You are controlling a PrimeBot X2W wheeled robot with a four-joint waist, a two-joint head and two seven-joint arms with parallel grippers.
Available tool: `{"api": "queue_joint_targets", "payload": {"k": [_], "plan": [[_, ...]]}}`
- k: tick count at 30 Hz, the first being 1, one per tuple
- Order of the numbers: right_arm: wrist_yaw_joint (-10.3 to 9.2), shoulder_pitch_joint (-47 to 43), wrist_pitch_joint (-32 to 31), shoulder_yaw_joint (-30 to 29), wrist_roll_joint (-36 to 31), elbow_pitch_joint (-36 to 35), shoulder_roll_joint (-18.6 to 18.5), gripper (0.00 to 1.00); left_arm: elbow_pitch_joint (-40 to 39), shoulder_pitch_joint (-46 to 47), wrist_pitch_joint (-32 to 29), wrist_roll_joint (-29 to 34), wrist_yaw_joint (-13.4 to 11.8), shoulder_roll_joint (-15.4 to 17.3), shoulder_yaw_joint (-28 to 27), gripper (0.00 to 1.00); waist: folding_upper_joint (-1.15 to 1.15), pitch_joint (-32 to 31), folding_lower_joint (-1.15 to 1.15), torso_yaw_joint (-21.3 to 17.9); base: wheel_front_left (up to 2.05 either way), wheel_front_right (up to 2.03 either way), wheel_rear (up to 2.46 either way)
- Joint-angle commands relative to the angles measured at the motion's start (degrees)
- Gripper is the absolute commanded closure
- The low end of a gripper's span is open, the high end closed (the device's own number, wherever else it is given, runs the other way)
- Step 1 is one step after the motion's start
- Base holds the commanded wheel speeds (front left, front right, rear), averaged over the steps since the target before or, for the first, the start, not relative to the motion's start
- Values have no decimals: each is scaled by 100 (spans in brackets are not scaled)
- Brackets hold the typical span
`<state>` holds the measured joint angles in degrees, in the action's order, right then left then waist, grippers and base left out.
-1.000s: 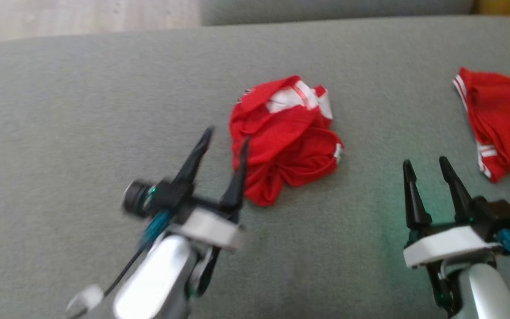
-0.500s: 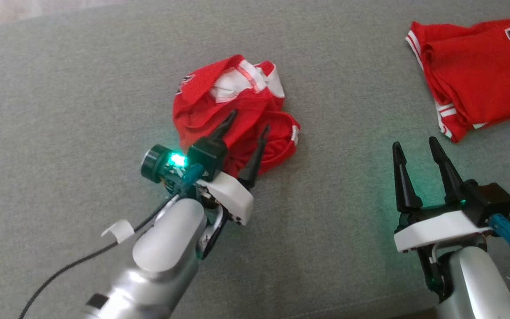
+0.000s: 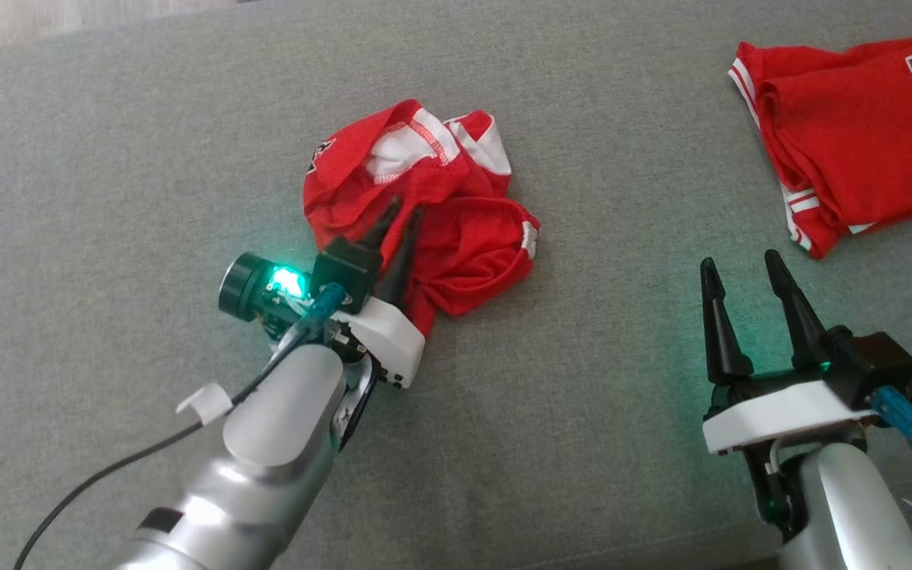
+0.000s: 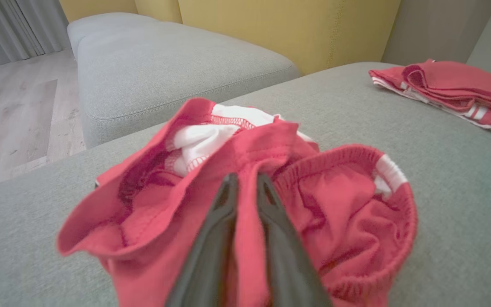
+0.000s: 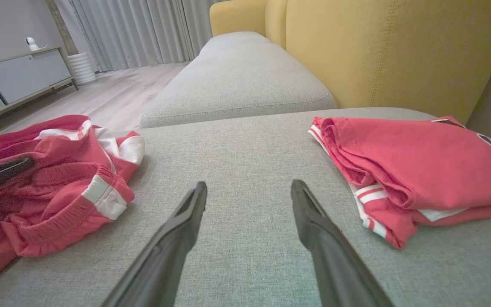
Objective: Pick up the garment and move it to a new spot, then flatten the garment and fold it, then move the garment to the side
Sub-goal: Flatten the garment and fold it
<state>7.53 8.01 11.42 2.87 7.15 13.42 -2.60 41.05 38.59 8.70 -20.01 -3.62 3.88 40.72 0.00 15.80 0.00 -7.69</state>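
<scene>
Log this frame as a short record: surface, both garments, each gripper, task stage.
surface: grey cushion
crumpled garment: red and white, bunched, mid-cushion
folded garment: red, far right, apart from the other
left gripper: closing on a fold of the crumpled garment
right gripper: open, empty, over bare cushion
stage: grasp under way, garment not yet lifted

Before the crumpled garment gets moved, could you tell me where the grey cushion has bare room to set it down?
Widest bare stretch: the cushion left of the crumpled garment. Another lies between it and the folded garment, ahead of the open right gripper. Crowded: the far right corner, and around the left gripper closing on the fabric.
</scene>
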Motion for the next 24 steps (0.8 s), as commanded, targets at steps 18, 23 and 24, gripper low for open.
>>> {"api": "queue_joint_targets", "payload": {"k": [18, 23, 24], "plan": [[-4, 114, 76, -76, -22, -105, -28, 0, -761, -67, 612, -337, -471, 193, -839, 100, 0, -237, 0, 292, 0, 0, 0], [-4, 36, 20, -137, -81, -140, -28, 0, -1306, -787, 627, -573, -601, 244, -1289, 100, 0, -418, 0, 569, 0, 0, 0], [-4, 21, 1, -143, -88, -154, -28, 0, -1372, -947, 628, -621, -619, 246, -1375, 100, 0, -446, 0, 622, 0, 0, 0]]}}
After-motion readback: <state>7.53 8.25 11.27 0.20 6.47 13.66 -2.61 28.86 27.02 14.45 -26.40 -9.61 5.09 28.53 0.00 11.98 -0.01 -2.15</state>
